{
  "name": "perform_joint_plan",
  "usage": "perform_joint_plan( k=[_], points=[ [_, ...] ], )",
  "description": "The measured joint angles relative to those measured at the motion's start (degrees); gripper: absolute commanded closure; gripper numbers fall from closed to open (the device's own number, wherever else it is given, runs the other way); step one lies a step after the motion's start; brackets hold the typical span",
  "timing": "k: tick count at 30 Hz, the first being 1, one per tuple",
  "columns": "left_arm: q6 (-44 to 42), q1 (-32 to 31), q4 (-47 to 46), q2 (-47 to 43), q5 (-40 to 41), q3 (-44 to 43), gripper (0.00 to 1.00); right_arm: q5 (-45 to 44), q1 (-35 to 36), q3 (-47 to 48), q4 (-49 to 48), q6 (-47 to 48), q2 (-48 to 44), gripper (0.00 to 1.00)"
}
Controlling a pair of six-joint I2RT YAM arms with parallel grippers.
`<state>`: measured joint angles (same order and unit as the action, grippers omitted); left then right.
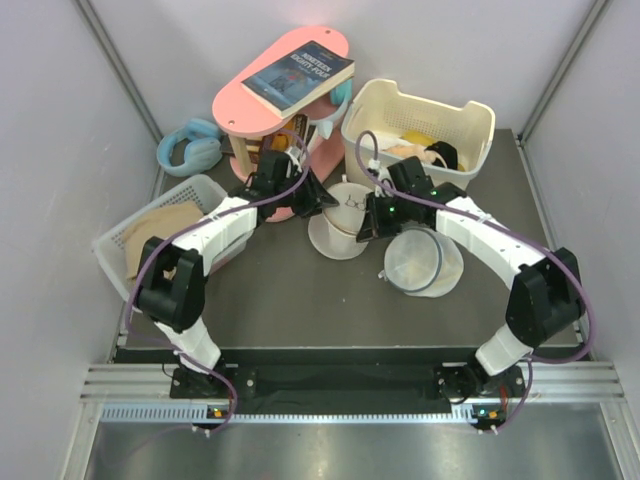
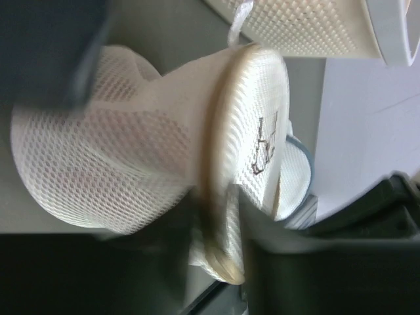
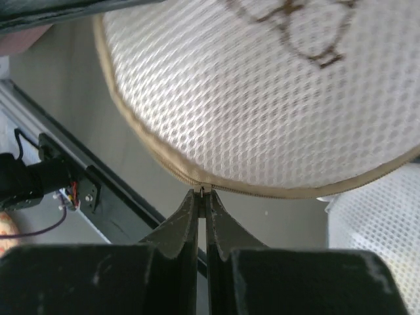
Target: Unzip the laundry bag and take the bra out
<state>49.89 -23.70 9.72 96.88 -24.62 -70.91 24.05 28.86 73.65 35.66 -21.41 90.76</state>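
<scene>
The laundry bag (image 1: 338,236), round cream mesh with a black bra drawing (image 2: 265,146), is held up off the table between both arms. My left gripper (image 1: 318,200) is opening at the bag's beige zip rim (image 2: 216,216), with the bag's mesh body (image 2: 98,157) to its left. My right gripper (image 1: 366,222) is shut on the small metal zipper pull (image 3: 202,192) at the lower edge of the bag's face (image 3: 262,98). The zip looks closed on both sides of the pull. The bra is hidden.
A second round white mesh bag (image 1: 425,262) lies right of the held bag. A white basket (image 1: 420,125) with clothes stands at the back right. A pink stand (image 1: 250,105) with a book on it and blue headphones (image 1: 188,145) are behind. A grey basket (image 1: 118,240) with beige cloth is at left.
</scene>
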Motion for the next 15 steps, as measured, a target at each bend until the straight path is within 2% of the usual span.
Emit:
perform_joint_plan(
  k=[1,4,8,12,14,15],
  points=[
    [-0.94,0.00,0.44,0.96,0.04,-1.62,0.30,0.11,0.81,0.50,-0.15,-0.11,0.02,1.00],
    [-2.23,0.00,2.80,1.51,1.29,-4.07,0.24,0.52,3.76,1.18,-1.38,-0.66,0.07,1.00],
    [-1.62,-0.02,7.91,-0.85,4.72,-3.17,0.23,1.57,7.63,1.53,-3.32,-2.43,2.03,1.00],
    [1.42,0.00,11.06,-9.20,7.17,4.68,0.23,2.38,10.10,3.56,-4.31,-4.02,6.43,1.00],
    [2.91,-0.02,12.09,-12.63,7.61,7.23,0.25,2.78,10.69,5.18,-4.46,-4.31,8.33,1.00],
    [3.76,-0.02,12.11,-14.03,7.72,8.26,0.29,2.99,10.91,6.08,-4.55,-4.35,9.18,1.00]
  ],
)
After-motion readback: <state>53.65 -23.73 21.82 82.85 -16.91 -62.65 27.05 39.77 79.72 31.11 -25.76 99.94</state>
